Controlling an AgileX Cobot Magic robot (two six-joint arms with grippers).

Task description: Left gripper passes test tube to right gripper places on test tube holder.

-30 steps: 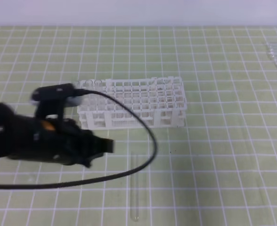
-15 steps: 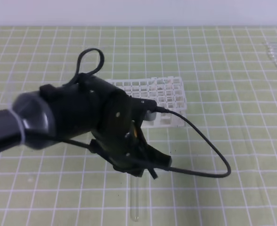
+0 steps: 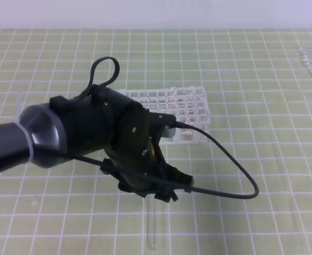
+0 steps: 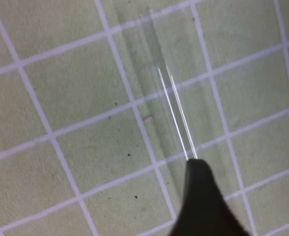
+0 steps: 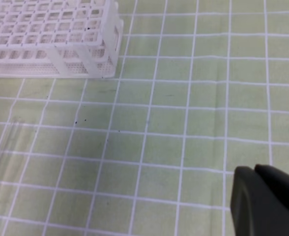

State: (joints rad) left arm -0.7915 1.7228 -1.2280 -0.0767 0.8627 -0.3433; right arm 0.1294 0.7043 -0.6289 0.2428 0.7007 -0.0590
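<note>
Slender clear glass test tube (image 3: 152,226) lying flat on green gridded bench (image 3: 262,79), just under black left hand (image 3: 158,186), fingers apparently spread, nothing pinched yet. Best lowered astride the tube's middle, closing gently. Faint, nearly invisible. Right hand (image 5: 267,201) pressed together, empty.

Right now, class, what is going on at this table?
The left gripper is low over a clear test tube that lies flat on the green gridded mat, in front of the white test tube holder. Its fingers stand open by the tube's upper end, and nothing shows the tube lifted or gripped. The right gripper waits off to the side, shut and holding nothing. No tube shows in the visible part of the holder.
</note>
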